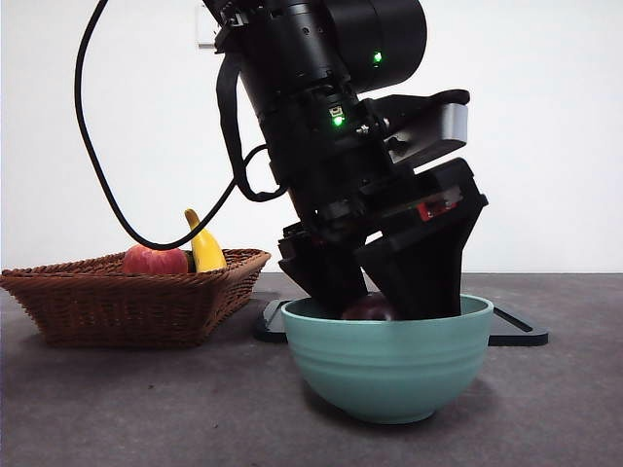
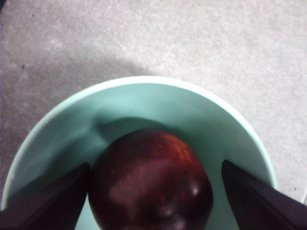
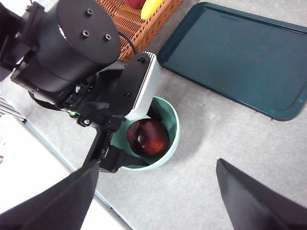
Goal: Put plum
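The plum (image 2: 151,179) lies in the green bowl (image 2: 144,103); your left gripper (image 2: 153,201) reaches into it, jaws spread either side, one just beside the fruit; your right gripper (image 3: 156,191) hangs above the table, jaws apart; the basket (image 1: 117,292) stands beside.

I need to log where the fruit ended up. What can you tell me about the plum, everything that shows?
The plum is round, glossy and dark maroon, almost black, with reddish streaks and small highlights. It looks whole and sits inside the pale green bowl, its top just above the rim. The left claw reaches into the bowl with its jaws open on either side of it; one jaw is close against it, the other stands clear.
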